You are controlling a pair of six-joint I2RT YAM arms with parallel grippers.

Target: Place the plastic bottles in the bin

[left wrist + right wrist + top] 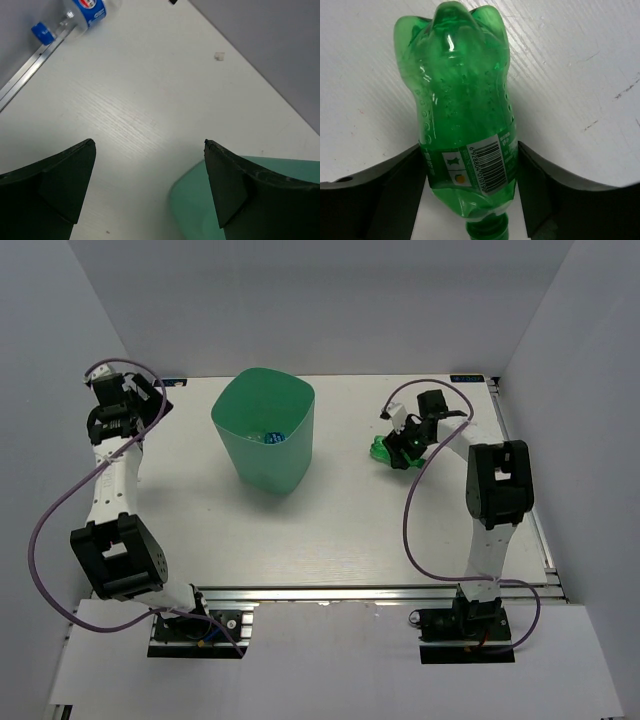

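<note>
The mint-green bin [250, 465] stands at the table's middle back; a bottle with a blue label [273, 437] lies inside it. My right gripper [405, 447] is closing on a green plastic bottle [462, 100], with its fingers [395, 187] on both sides of the label and the cap toward the wrist. That bottle [382, 450] is low over the table, right of the bin. My left gripper [125, 410] is at the far left, open and empty [150, 145]. A clear bottle with a blue cap and label [86, 11] lies by the rail ahead of it. The bin's rim [192, 205] shows beside my left gripper.
An aluminium rail [27, 75] runs along the table's edge near the clear bottle. White walls enclose the table on the back and both sides. A small scrap [219, 56] lies on the table near the wall.
</note>
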